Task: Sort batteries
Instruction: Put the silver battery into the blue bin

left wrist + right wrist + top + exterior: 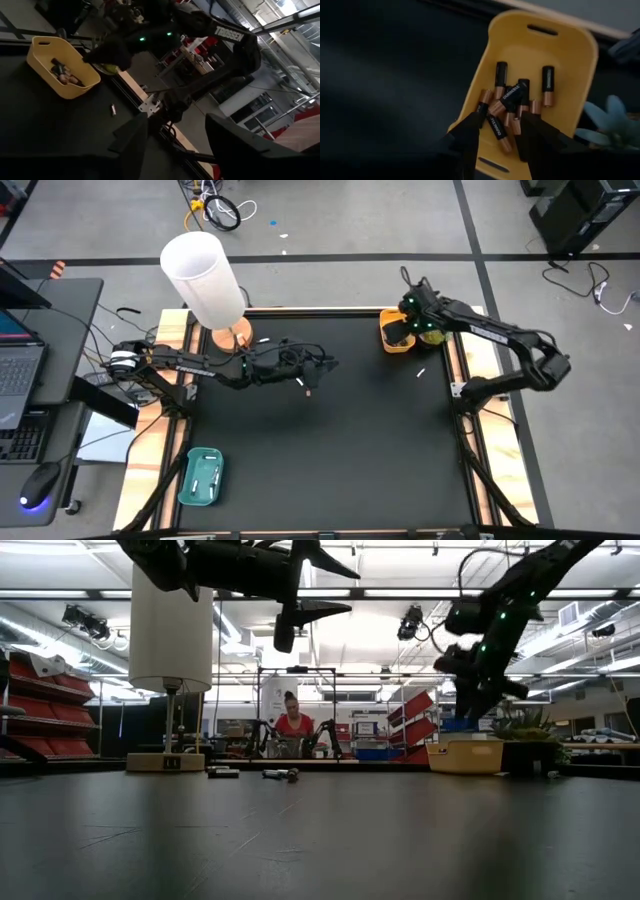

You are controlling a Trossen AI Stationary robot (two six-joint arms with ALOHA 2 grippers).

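The black surface (330,450) is mostly free in the high view; from its middle toward 6 o'clock nothing stands on it, and things sit mostly near its edges. The yellow tray (396,337) is at the far edge, toward 1 o'clock, and the teal tray (201,477) lies near the 8 o'clock corner with a few pale batteries (205,479) inside. A white lamp (203,278) stands at about 11 o'clock by the far edge. The right gripper (408,328) hangs directly over the yellow tray, and in the right wrist view its two fingers stand apart with nothing between them. That view shows the tray's content: a heap of dark batteries with copper ends (512,102), lying just beyond the fingertips, not touched. The left gripper (328,364) hovers above the surface near the centre, slightly toward 12 o'clock, with its fingers wide apart and empty. A loose battery (302,383) lies just beside it toward 7 o'clock, and another single battery (422,371) lies on the surface near the yellow tray, toward 3 o'clock from the centre. The low view adds a person (293,723) in the room behind the surface, whom the high view does not show.
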